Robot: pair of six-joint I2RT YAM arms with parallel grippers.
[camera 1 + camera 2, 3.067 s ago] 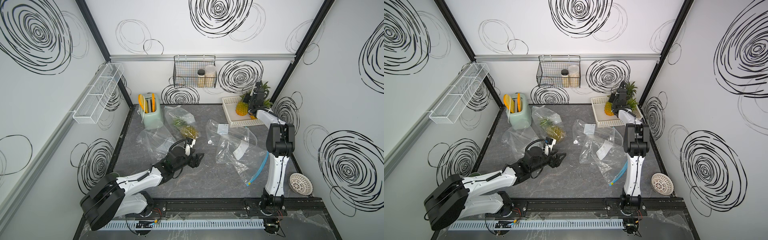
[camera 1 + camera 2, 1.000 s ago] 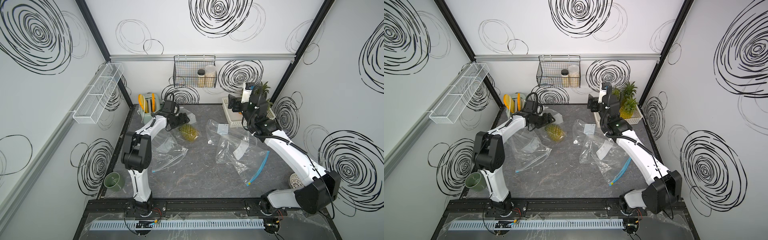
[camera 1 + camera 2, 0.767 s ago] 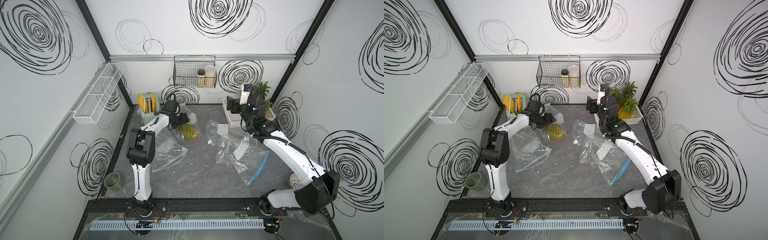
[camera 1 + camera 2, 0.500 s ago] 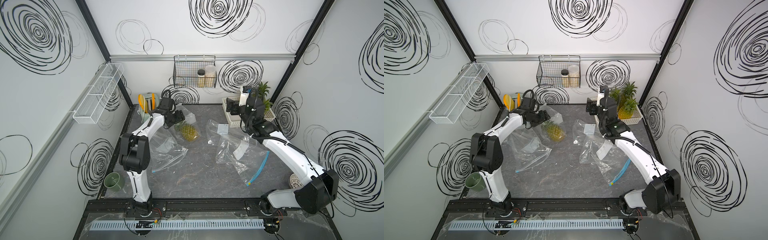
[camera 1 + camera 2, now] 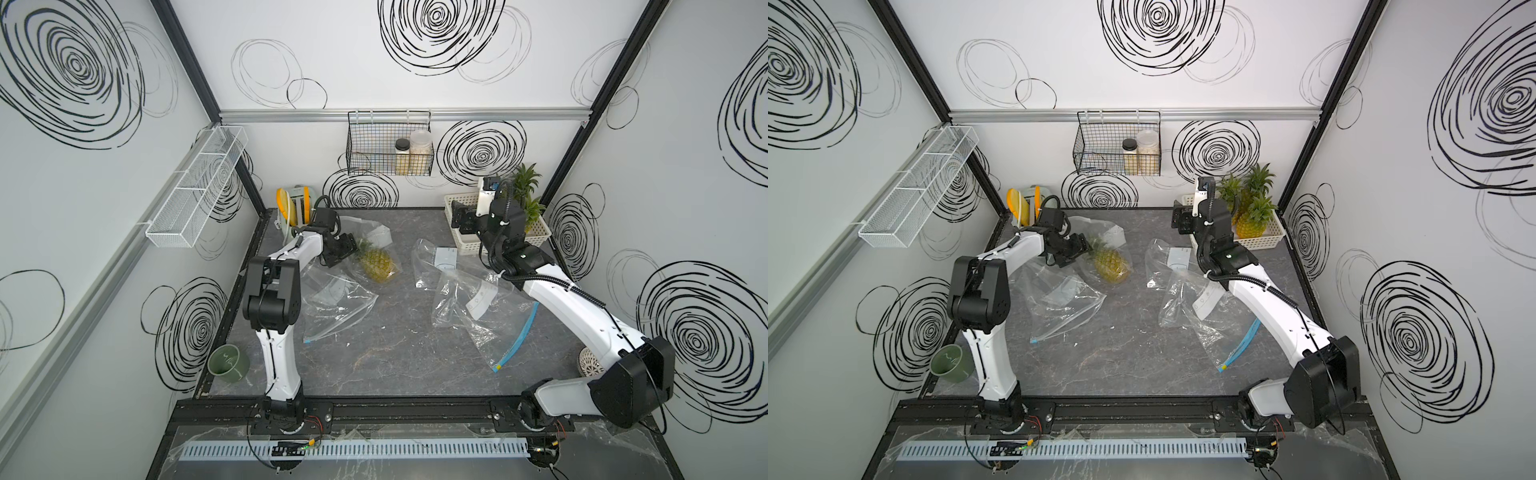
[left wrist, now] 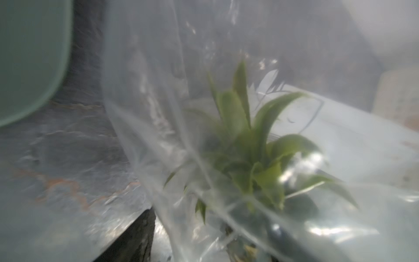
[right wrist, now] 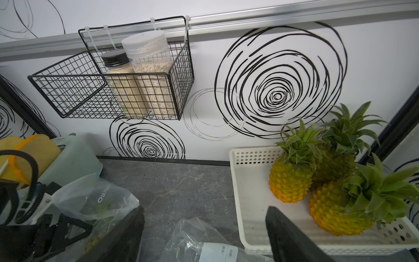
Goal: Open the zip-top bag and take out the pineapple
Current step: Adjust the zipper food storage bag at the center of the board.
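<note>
Pineapple (image 5: 377, 266) lies inside the zip-top bag (image 5: 380, 235), rear left of the bench (image 5: 395, 357). Your left pincer (image 5: 341, 250) gapes wide at its crown. Your right pincer (image 5: 458, 217) is spread, empty, aloft.

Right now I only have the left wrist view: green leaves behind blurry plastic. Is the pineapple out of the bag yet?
Observer: Not yet. In both top views the pineapple lies on its side on the table, apparently still inside the clear bag.
Operator: Where does the left gripper stand relative to it?
Observer: The left gripper is at the crown end of the fruit, with its jaws open.
Operator: And the right arm?
Observer: The right gripper is open and holds nothing. It hovers near the white tray at the back.
</note>
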